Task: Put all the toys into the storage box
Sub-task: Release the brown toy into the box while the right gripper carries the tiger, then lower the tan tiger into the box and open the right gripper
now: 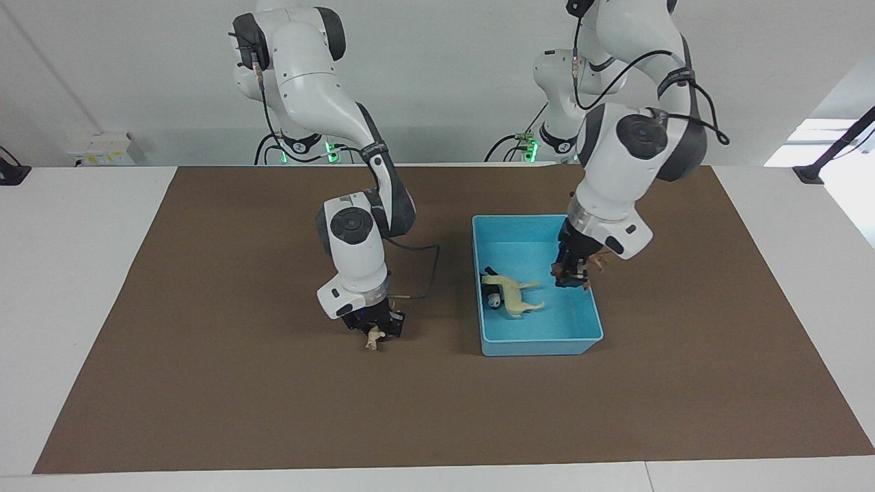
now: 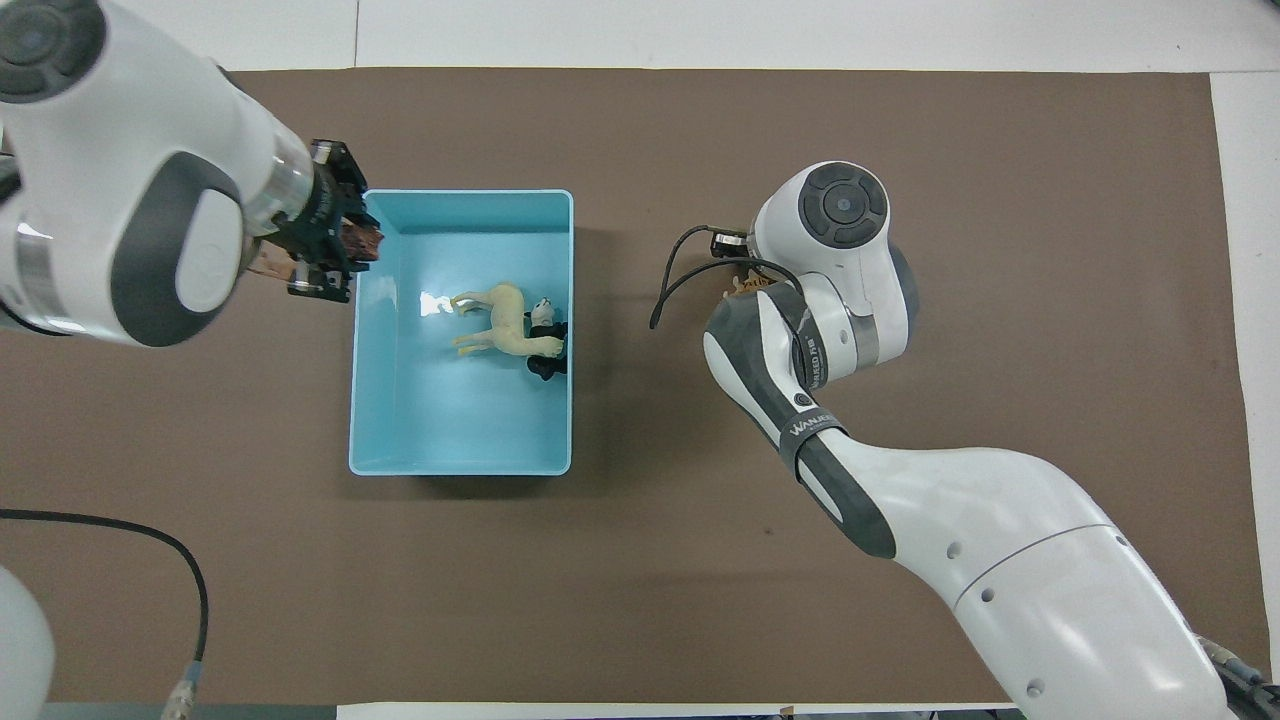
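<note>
Left claw (image 1: 573, 273) clamps reddish-brown animal (image 1: 600, 260) over storage box (image 1: 540, 346) wall. Right claw (image 1: 377, 329) pinches tiger (image 1: 372, 339) at table (image 1: 205, 307). Toys look light, rigid, slippery: you grip torso, not legs.

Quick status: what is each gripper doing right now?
Left gripper: shut on the reddish-brown animal, over the storage box.
Right gripper: shut on the tiger, over the mat.

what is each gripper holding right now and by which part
The left gripper holds the reddish-brown animal over the storage box; the right gripper holds the tiger. Which part either grips cannot be told.
</note>
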Motion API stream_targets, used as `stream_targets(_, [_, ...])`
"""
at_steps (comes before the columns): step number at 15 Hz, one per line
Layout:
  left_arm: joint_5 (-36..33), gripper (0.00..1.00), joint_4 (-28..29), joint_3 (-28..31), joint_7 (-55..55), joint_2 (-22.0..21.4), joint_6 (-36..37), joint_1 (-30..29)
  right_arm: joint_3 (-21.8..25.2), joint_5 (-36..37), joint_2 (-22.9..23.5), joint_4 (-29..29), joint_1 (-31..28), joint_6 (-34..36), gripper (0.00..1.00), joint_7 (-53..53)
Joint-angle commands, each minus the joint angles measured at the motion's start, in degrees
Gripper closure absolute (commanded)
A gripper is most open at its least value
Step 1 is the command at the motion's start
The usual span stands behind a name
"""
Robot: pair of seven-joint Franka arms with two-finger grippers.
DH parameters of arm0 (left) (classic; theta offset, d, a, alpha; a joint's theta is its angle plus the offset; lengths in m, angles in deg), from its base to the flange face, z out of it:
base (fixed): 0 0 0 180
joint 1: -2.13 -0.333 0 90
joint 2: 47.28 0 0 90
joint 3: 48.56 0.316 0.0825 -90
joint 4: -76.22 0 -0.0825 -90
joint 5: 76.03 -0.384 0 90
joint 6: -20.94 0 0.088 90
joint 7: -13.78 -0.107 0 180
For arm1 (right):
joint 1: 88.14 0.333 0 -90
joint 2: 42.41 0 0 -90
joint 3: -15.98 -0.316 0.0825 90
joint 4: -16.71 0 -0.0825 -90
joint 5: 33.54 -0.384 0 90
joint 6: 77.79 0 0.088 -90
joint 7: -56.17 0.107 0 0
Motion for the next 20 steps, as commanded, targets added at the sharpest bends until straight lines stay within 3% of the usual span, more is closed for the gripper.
stream_targets(1, [-0.38, 0.67, 11.5, 1.0, 3.81, -5.19, -9.62, 1.76, 0.03, 0.14, -0.99, -4.8, 0.38, 8.16, 1.0, 0.09])
stream_targets(2, [-0.38, 0.52, 12.31, 1.09, 3.9, -5.72, -9.98, 2.47, -0.06, 0.06, -0.56, -8.58, 0.21, 12.73, 1.0, 0.09])
stream_targets(3, [-0.38, 0.3, 11.97, 1.09, 3.82, -5.72, -9.9, 2.39, 0.03, 0.06, -0.2, -11.23, 0.12, 15.56, 1.0, 0.0])
stream_targets(4, [-0.38, 0.0, 11.44, 1.09, 3.82, -5.55, -9.55, 2.13, -0.06, 0.23, -0.29, -12.38, -0.31, 17.59, 1.0, 0.0])
stream_targets(6, [-0.38, 0.0, 10.74, 1.53, 3.2, -6.68, -8.5, 1.51, 0.12, 0.58, -0.73, -16.68, -0.15, 22.85, 1.0, 0.0])
stream_targets(8, [-0.56, 0.0, 9.25, 1.71, -0.03, -8.7, -5.35, -1.28, 0.03, 0.41, -0.38, -25.0, 0.56, 31.72, 1.0, 0.78])
stream_targets(10, [-0.56, 0.0, 7.23, 1.71, -8.7, -10.28, -2.27, -4.98, -0.67, 0.23, 0.24, -33.19, 2.48, 38.77, 1.0, 4.81])
stream_targets(11, [-0.56, 0.0, 5.39, 1.79, -14.67, -10.47, -0.16, -6.47, -0.85, -0.03, 0.5, -34.62, 4.58, 39.4, 1.0, 6.48])
stream_targets(16, [-0.82, 0.0, -2.35, 1.79, -43.41, -10.12, 10.47, -12.37, -1.02, -2.93, 1.82, -34.55, 16.1, 29.94, 1.0, 12.12])
stream_targets(20, [-1.96, 0.0, -5.17, 1.88, -75.38, -10.9, 24.53, -12.73, -1.02, -3.37, 6.39, -31.14, 20.33, 14.85, 1.0, 12.39])
